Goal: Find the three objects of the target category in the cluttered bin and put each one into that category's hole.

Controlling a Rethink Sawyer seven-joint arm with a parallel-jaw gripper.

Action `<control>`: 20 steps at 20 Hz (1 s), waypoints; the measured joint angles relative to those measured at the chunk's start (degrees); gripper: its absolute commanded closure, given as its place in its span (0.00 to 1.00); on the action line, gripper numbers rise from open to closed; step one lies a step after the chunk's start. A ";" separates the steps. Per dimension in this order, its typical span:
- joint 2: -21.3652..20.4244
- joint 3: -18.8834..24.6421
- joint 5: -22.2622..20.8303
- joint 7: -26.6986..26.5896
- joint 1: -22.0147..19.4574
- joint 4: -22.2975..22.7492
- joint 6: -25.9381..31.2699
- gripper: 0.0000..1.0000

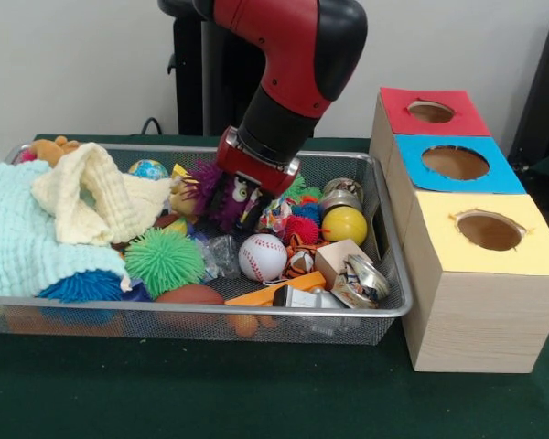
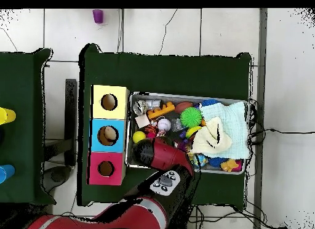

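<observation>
The silver wire-mesh bin lies on the green table, full of toys; it also shows in the overhead view. My gripper is lowered into the bin's middle, right at a purple fuzzy toy with an eye. Near it lie a baseball, a yellow ball and a green spiky ball. Three wooden boxes with holes stand beside the bin: red top, blue top, yellow top. In the overhead view my arm covers the gripper.
A mint cloth and a yellow cloth cover the bin's left part. Tin cans, a wooden block, an orange wedge and a brown ball lie along the near rim. A second green table stands aside.
</observation>
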 measured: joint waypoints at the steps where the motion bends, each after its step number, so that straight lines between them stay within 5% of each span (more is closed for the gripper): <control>1: 0.04 0.01 -0.53 0.00 -0.35 -1.11 2.12 0.00; 20: 0.11 0.01 -2.92 0.01 -0.97 -13.99 19.62 0.00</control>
